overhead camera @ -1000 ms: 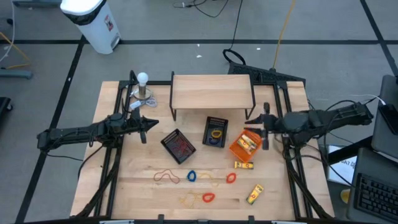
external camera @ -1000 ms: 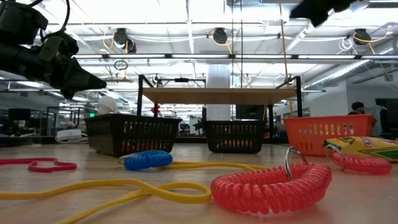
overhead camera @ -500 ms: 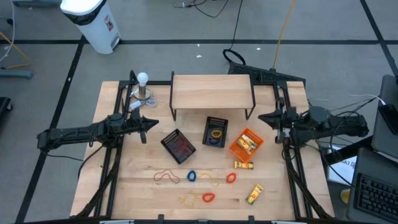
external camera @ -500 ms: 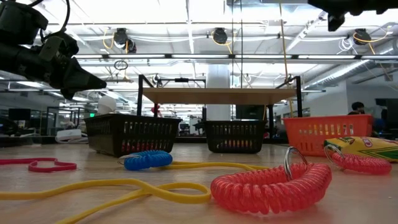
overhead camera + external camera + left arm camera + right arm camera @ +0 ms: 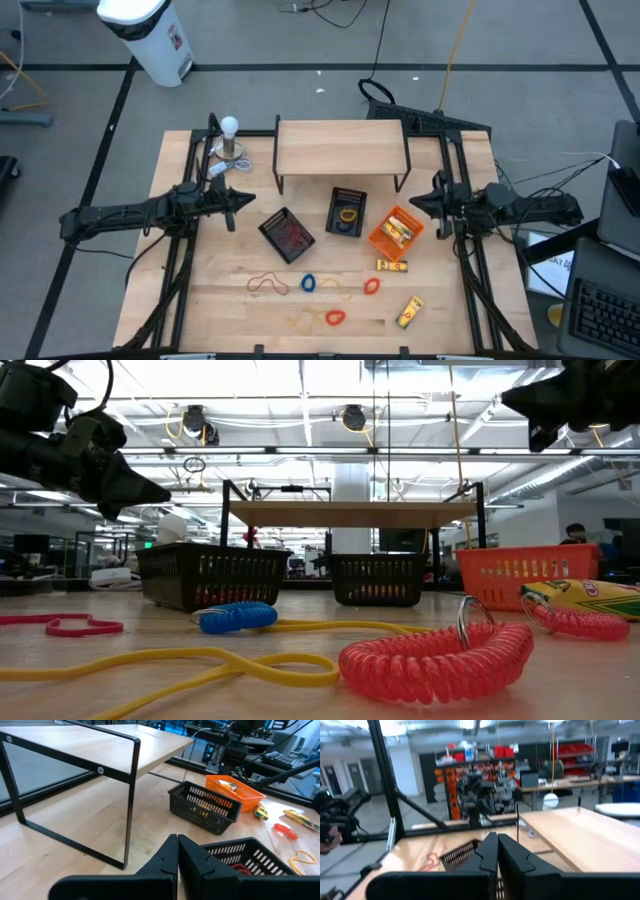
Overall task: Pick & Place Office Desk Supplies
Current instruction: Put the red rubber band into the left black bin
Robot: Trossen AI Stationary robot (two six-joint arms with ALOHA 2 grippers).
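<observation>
The supplies lie on the near half of the table: a red band (image 5: 268,284), a blue coil (image 5: 307,283), a yellow band (image 5: 340,290), red coils (image 5: 372,285) (image 5: 335,318) and two yellow packets (image 5: 392,265) (image 5: 410,312). The low view shows the blue coil (image 5: 237,616) and a red coil (image 5: 435,658) close up. My left gripper (image 5: 240,200) hangs shut above the table's left side, left of the black trays. My right gripper (image 5: 415,203) hangs shut right of the orange tray (image 5: 396,230). Neither holds anything.
Two black mesh trays (image 5: 287,232) (image 5: 347,212) and the orange tray stand mid-table with items inside. A wooden shelf on black legs (image 5: 340,148) spans the far side. A white ball on a stand (image 5: 230,135) sits at the far left.
My right arm has folded back toward the table's right edge and shows slightly lower in the low view. Its gripper has tipped up from pointing slightly below level by the orange tray to about level. The supplies lie as before.
</observation>
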